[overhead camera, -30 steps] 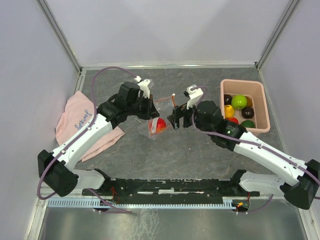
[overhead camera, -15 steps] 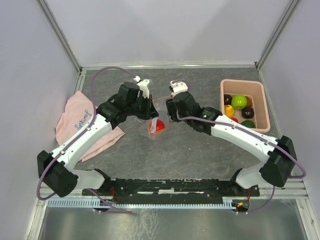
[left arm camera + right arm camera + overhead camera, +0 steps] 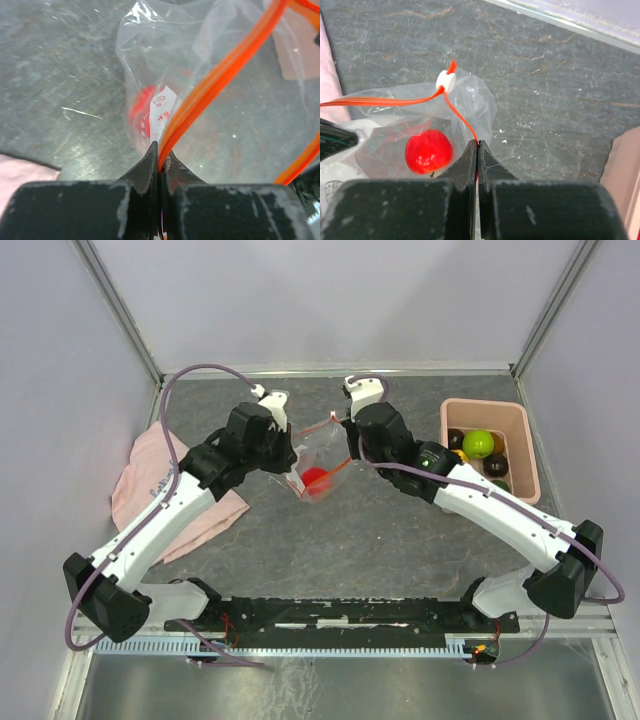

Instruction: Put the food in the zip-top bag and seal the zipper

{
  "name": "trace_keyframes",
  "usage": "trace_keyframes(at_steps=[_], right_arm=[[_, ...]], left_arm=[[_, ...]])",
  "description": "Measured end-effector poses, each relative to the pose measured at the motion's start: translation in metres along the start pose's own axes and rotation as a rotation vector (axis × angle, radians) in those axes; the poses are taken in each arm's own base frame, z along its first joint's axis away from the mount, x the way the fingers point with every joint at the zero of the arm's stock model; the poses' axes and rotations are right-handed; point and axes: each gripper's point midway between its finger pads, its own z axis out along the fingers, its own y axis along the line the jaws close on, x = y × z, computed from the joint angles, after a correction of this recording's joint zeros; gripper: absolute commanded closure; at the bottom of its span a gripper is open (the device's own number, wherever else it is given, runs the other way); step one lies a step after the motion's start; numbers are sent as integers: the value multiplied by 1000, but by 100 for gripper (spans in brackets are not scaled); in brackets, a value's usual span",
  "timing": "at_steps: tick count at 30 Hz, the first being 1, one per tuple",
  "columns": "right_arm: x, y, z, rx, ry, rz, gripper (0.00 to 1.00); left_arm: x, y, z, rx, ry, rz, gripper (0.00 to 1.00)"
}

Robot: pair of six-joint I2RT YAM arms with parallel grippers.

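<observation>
So, far left of the top view the pink cloth (image 3: 150, 480) lies crumpled by the wall; next over, the left claw (image 3: 159, 150) is clamped tight on the bag's (image 3: 322, 445) zipper (image 3: 220, 75), pinching the orange strip right at its fingertips; the bag sits mid-frame, strung between both claws, with one red fruit (image 3: 428, 151) inside near the bottom; the right claw (image 3: 477, 147) is closed on the strip too, just past the white end piece (image 3: 445, 81); upper right, the pink bin (image 3: 525, 420) has the rest of the food (image 3: 478, 443), green, yellow and dark ones.
</observation>
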Motion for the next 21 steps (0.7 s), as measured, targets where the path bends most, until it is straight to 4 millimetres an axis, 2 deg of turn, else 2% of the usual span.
trace_keyframes(at_steps=[4,9,16,19,20,21], right_arm=[[-7,-4,-3,12,-18,-15,98],[-9,9,-3,-62,-21,-18,98],[-5,31,-4,-181,-8,-8,95],[1,35,-4,-200,8,-9,95],[2,35,-3,-201,10,-8,92],[3,35,-2,-199,13,-8,84]], left_arm=[[-11,17,-12,-98,-61,18,97],[-17,26,-14,-148,-102,16,97],[7,34,-4,-157,-63,19,97],[11,35,-1,-158,-60,19,97],[11,35,0,-158,-61,19,97],[12,35,-1,-157,-62,19,97]])
